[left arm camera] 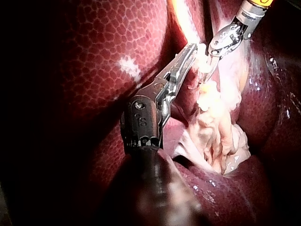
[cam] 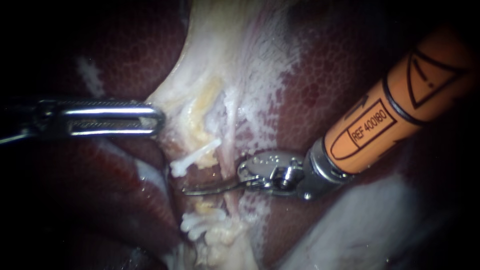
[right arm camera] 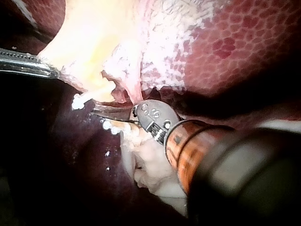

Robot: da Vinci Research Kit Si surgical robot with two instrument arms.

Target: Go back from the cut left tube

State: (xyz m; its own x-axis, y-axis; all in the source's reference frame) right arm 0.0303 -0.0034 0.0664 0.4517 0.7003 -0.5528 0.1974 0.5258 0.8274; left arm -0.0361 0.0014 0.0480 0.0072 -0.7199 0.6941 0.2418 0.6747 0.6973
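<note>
My left instrument (cam: 159, 120) comes in from the left, its slotted jaws shut on the edge of the pale tissue (cam: 220, 60) and holding it taut; the left wrist view (left arm camera: 194, 51) shows the same grip. My right instrument (cam: 187, 191), on an orange shaft, points its thin blades left, lying together. They sit in the gap of the cut tube, between a white clip (cam: 195, 155) on the upper stump and white clips (cam: 200, 222) on the lower one. In the right wrist view the blades (right arm camera: 96, 109) lie just under the upper clip (right arm camera: 91, 96).
Dark red liver (cam: 340, 75) surrounds the pale band on both sides. A second pinkish tube (cam: 227, 150) runs down just right of the clips, close to the right instrument's joint. Frayed pale tissue (left arm camera: 216, 127) bunches below the cut. A whitish patch (cam: 360, 225) lies at the lower right.
</note>
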